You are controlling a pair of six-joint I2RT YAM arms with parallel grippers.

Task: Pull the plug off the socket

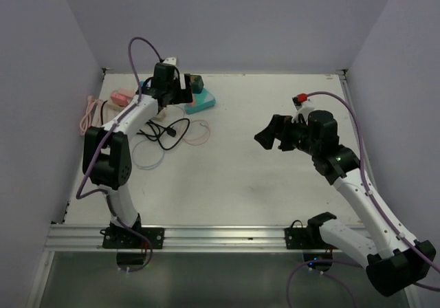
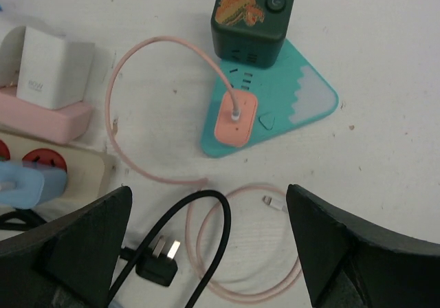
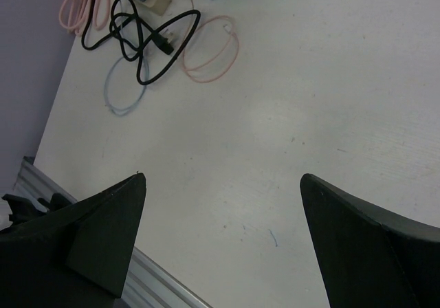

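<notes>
Fingers of the left gripper (image 2: 208,205) frame your view, spread and holding nothing. Locate the pink plug (image 2: 235,119) seated in the teal socket (image 2: 302,102), just ahead of the jaws, its long axis pointing away from them. The right gripper (image 1: 269,136), likewise spread, sits well apart.

You have bare table (image 2: 385,184) right of the teal socket (image 2: 309,105); a dark cube (image 2: 252,19) crowds its far end; pink cable (image 2: 113,95) loops left of it; black cord (image 2: 218,218) lies on its near side.

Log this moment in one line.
left gripper: open, near pink plug | pink plug: seated in teal socket | right gripper: open, over table | grip: not yet
</notes>
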